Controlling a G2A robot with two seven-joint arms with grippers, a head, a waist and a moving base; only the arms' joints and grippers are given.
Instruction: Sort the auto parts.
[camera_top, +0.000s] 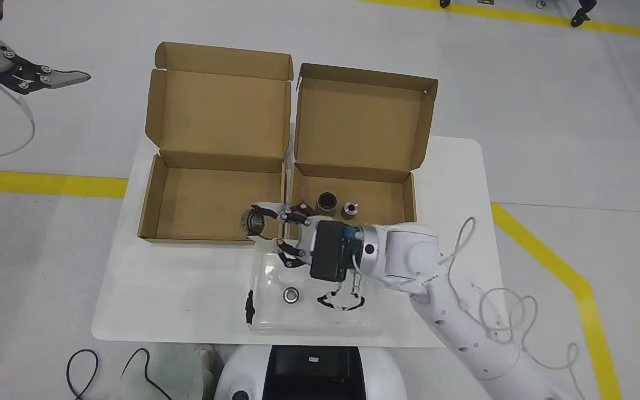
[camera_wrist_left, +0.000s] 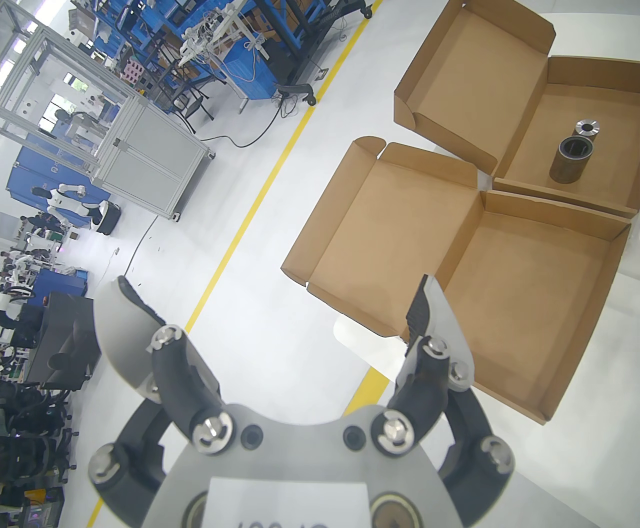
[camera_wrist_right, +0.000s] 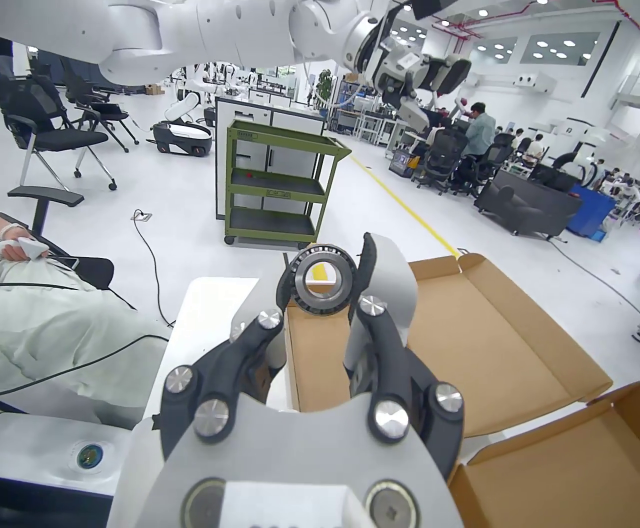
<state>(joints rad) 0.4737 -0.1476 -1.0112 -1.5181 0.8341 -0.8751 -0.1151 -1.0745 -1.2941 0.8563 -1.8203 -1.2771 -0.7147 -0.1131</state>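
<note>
My right gripper (camera_top: 270, 228) (camera_wrist_right: 327, 272) is shut on a steel bearing ring (camera_top: 258, 221) (camera_wrist_right: 324, 285), held on edge high above the front wall of the left cardboard box (camera_top: 205, 205) (camera_wrist_right: 450, 340). That box has nothing in it. The right box (camera_top: 395, 195) (camera_wrist_left: 560, 100) holds a dark cylinder (camera_top: 327, 201) (camera_wrist_left: 572, 160) and a small silver bushing (camera_top: 349, 209) (camera_wrist_left: 586, 127). My left gripper (camera_top: 50, 75) (camera_wrist_left: 270, 310) hangs open and holds nothing, high above the floor far left of the table.
A clear plastic tray (camera_top: 262, 320) lies at the table's front edge with a small round part (camera_top: 291, 295) in it. Both boxes' lids stand open at the back. The white table (camera_top: 450, 200) has bare room at the right.
</note>
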